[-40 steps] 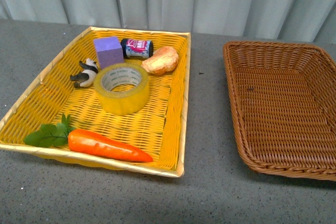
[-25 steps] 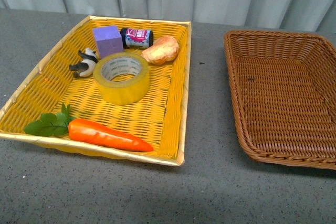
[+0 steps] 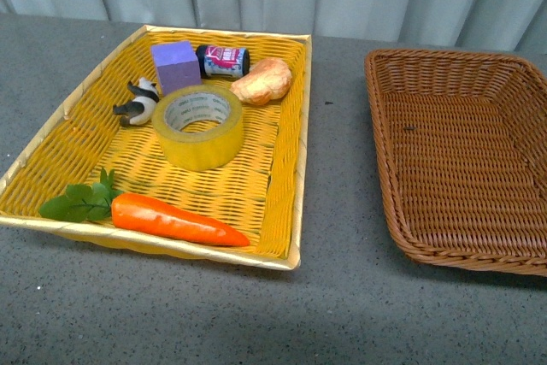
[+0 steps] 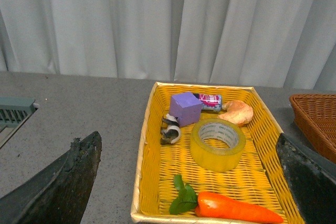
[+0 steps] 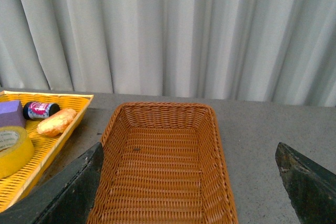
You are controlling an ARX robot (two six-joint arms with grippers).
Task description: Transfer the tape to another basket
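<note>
- Straight ahead, the tape (image 3: 198, 126) lies flat in the yellow tray (image 3: 301, 126), between a purple block (image 3: 176, 64) and a carrot (image 3: 175, 220); the brown basket (image 3: 382, 151) sits apart to its right.
- Left wrist: the left gripper (image 4: 189, 136) is spread wide, empty, facing the tape.
- Right wrist: the right gripper (image 5: 189, 145) is spread wide, empty, facing the basket.

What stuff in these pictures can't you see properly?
Tape: core print too small to read, every view.
Basket: right side cut off by the front view's edge.
Bottle: label too small to read, front view.
Speck in basket: too small to identify, front view.
</note>
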